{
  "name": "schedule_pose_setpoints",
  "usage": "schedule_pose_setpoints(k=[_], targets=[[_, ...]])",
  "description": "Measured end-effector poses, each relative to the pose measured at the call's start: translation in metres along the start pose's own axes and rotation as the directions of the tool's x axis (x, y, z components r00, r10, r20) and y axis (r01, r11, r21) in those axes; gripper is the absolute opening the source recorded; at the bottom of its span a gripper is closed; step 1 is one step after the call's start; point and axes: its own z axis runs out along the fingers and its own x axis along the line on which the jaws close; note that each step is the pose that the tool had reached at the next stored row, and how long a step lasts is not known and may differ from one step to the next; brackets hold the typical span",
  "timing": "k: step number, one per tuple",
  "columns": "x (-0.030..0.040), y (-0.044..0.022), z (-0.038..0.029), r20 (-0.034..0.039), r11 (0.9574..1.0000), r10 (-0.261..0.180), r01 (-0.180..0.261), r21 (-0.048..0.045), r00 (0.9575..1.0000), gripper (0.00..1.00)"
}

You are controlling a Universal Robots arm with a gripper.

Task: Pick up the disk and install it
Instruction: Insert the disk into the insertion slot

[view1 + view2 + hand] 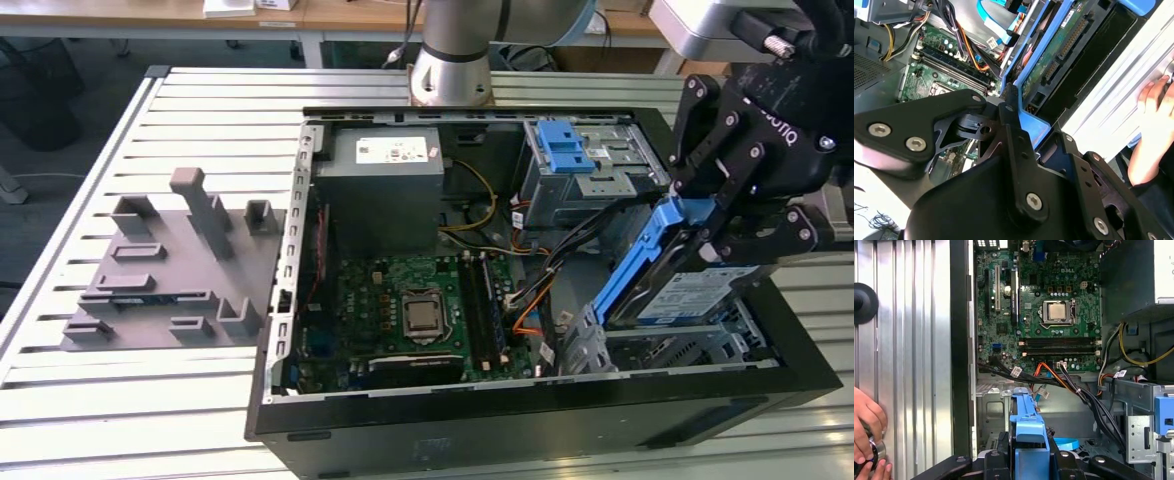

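My gripper [741,225] is shut on the disk [674,285], a flat silver-grey drive with a blue-and-white label and blue side rails. It holds the disk tilted, upper end in the fingers, above the metal drive bay [694,345] at the exterior view's right end of the open computer case [534,415]. In the second wrist view the black fingers [1009,107] clamp the blue rail, and the disk's green circuit-board underside [1054,55] shows beyond them. In the first wrist view the disk's blue rail [1029,427] stands up between the fingers of the gripper [1030,460], over the bay floor.
Inside the case lie the motherboard [400,310], a grey power supply box [387,175], cable bundles [534,265] and a blue latch on a drive cage [567,150]. A grey fixture block [167,265] sits on the slatted table. A person's hand [866,435] rests beside the case.
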Motion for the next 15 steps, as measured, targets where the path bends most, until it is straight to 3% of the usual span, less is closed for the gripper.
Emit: schedule_pose_setpoints(k=[15], targets=[[0.0001, -0.0003, 0.0051, 0.0000, 1.0000, 0.000, 0.000, 0.0000, 1.0000, 0.36]])
